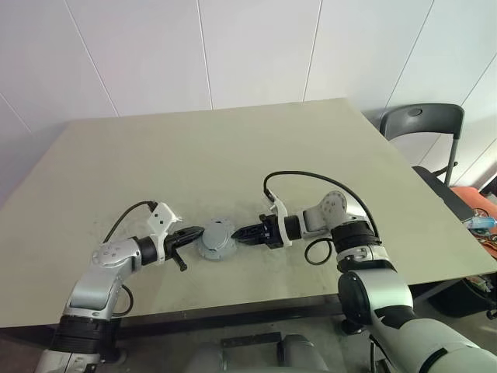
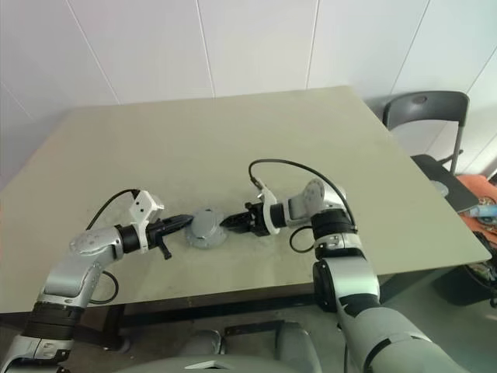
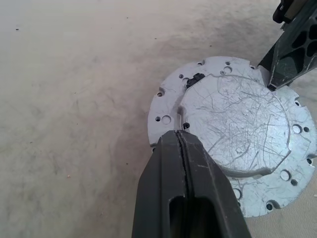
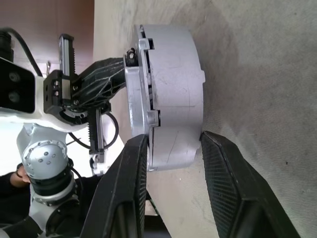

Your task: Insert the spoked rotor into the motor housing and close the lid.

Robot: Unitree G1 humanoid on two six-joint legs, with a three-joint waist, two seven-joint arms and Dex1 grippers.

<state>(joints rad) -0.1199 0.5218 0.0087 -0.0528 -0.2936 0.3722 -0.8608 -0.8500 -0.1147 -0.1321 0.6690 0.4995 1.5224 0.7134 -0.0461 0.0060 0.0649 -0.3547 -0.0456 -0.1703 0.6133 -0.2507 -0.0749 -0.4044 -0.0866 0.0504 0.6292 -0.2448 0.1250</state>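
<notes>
The motor housing (image 1: 215, 241) is a short silver cup standing on the table near its front edge. The lid (image 3: 233, 134), a scratched silver disc with small holes round its rim, lies on top of it. My left gripper (image 1: 199, 231) is shut, its tips resting on the lid's rim (image 3: 179, 136). My right gripper (image 1: 237, 232) comes in from the opposite side. Its fingers (image 4: 133, 163) clamp the housing (image 4: 173, 99) between lid rim and base. The spoked rotor is hidden.
The beige table (image 1: 233, 148) stretches wide and bare behind the housing. A dark grey chair (image 1: 423, 124) stands past its far right corner. An orange thing (image 1: 475, 199) and clutter lie beyond the right edge. A black cable (image 1: 311, 177) loops over my right wrist.
</notes>
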